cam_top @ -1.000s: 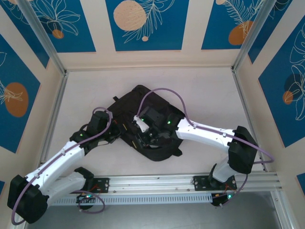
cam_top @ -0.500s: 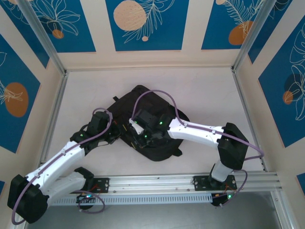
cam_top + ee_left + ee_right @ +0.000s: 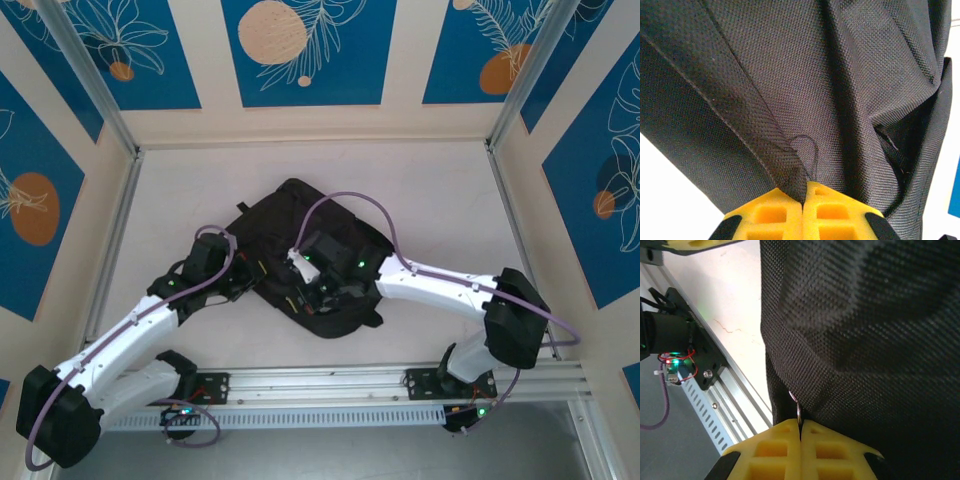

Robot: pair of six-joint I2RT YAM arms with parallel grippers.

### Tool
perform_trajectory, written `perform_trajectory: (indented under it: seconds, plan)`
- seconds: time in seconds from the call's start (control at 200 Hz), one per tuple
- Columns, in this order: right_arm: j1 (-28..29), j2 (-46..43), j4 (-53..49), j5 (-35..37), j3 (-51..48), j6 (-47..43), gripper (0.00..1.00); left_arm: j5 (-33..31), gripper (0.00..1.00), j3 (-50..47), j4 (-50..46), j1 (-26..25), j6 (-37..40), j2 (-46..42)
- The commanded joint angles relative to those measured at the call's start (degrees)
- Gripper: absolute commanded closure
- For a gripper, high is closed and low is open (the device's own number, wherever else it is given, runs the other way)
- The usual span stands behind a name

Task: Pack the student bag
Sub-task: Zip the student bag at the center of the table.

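Currently student bag [image 3: 300,225] lies in middle of tabletop [image 3: 430,190]. Left end effector [image 3: 804,199] pinches its fabric fold; right end effector [image 3: 800,429] clamps its metal ring [image 3: 797,410].

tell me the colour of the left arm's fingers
Yellow fingers, best seen in the left wrist view.

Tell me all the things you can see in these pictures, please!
student bag: one, black, middle of the table
metal ring: one, silver, at the bag's edge
table: one, whitish, under everything
wall panels: several, blue with orange circles and white flowers, around the table
rail: one, silver, along the near edge
cables: two, purple, looping over the arms
arms: two, white and black, left arm and right arm reaching to the bag
left tool: one, yellow, shut on a fold of the bag
right tool: one, yellow, shut on the ring
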Motion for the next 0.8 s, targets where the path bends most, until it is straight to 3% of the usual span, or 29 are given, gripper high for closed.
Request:
perform_trajectory:
  seconds: [0.0, 0.275, 0.41, 0.505, 0.6, 0.655, 0.795]
  plan:
    - [-1.56, -4.17, -4.75, -4.08, -3.31, 0.53, 1.00, -0.29, 1.00, 0.86, 1.06, 1.69, 1.65, -0.66]
    - [-4.59, -7.03, -12.68, -9.69, 1.00, -4.57, 1.00, 0.07, 1.00, 0.92, 1.07, 2.32, 3.10, 1.20]
    - [-2.74, -1.17, -24.81, -7.29, 11.06, -8.76, 1.00, 1.15, 1.00, 2.20, 0.77, 2.32, 4.47, 2.47]
    - [-2.61, 3.83, -32.02, -9.32, 17.03, -8.46, 1.00, 1.14, 1.00, 2.79, 0.39, 2.33, 5.12, 2.71]
    - [-2.52, 4.10, -30.42, -15.17, 16.98, -6.72, 1.00, 1.37, 1.00, 2.72, 0.70, 2.32, 4.90, 2.79]
    - [-2.52, 2.89, -28.73, -14.27, 15.91, -5.46, 1.00, 1.53, 1.00, 2.62, 0.80, 2.34, 4.94, 2.85]
    - [-3.57, 0.04, -25.16, -8.26, 12.84, -1.10, 0.72, 1.38, 1.00, 2.22, 0.84, 2.37, 4.93, 2.49]
